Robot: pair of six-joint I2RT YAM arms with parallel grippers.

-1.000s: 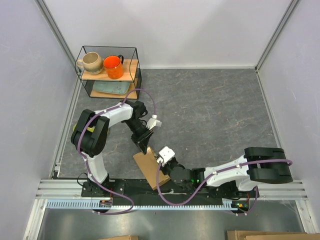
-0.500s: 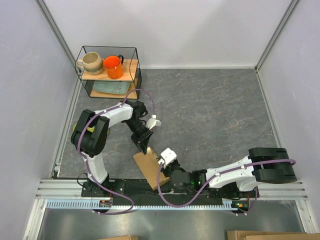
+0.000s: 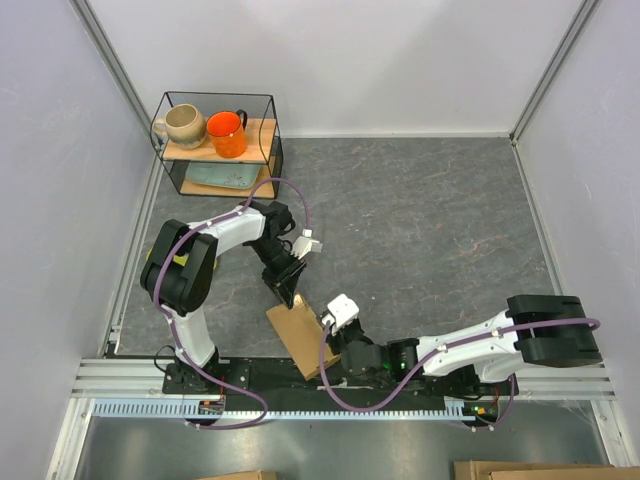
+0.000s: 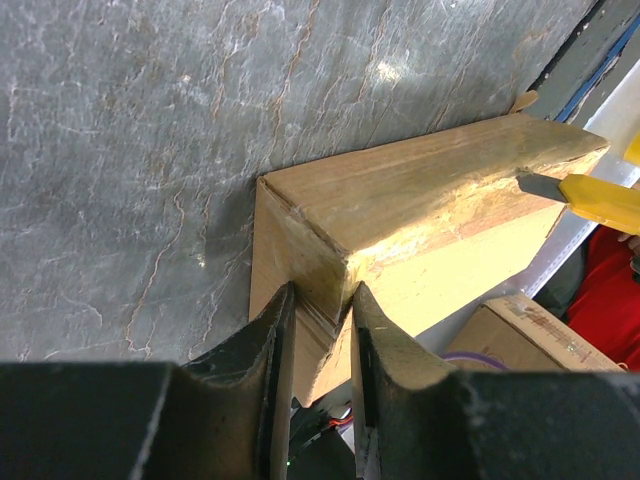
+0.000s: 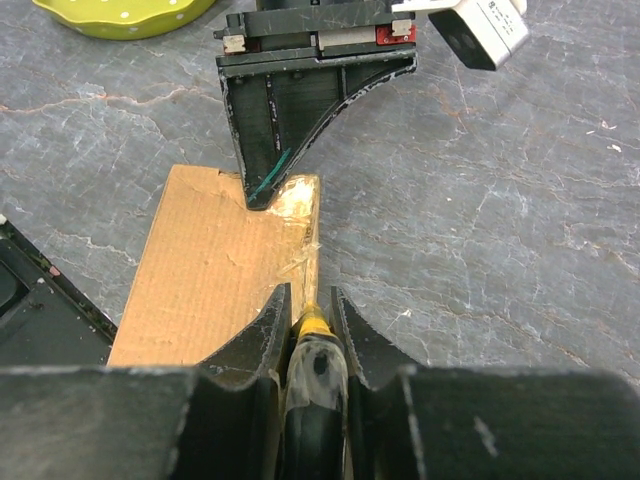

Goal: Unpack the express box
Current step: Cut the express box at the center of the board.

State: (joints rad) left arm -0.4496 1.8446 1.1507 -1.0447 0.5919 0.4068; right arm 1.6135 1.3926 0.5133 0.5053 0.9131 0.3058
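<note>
The express box (image 3: pixel 298 336) is a flat brown cardboard box lying at the near edge of the table. It also shows in the left wrist view (image 4: pixel 420 190) and in the right wrist view (image 5: pixel 222 270). My left gripper (image 3: pixel 288 287) is shut on the box's far corner, one finger on each side of it (image 4: pixel 322 295). My right gripper (image 3: pixel 333 338) is shut on a yellow utility knife (image 5: pixel 313 330). The knife's tip is at the box's right edge, by torn clear tape (image 5: pixel 300 262). The blade end also shows in the left wrist view (image 4: pixel 585 197).
A wire shelf (image 3: pixel 270 130) at the back left holds a beige mug (image 3: pixel 183 125), an orange mug (image 3: pixel 227 133) and a teal tray below them. A green plate (image 5: pixel 125 15) lies beyond the box. More cardboard boxes (image 3: pixel 520 470) lie below the table edge.
My right arm has shifted a little to the right, with its elbow swinging outward. The knife stays at the box's edge. The left gripper and the box have not moved.
</note>
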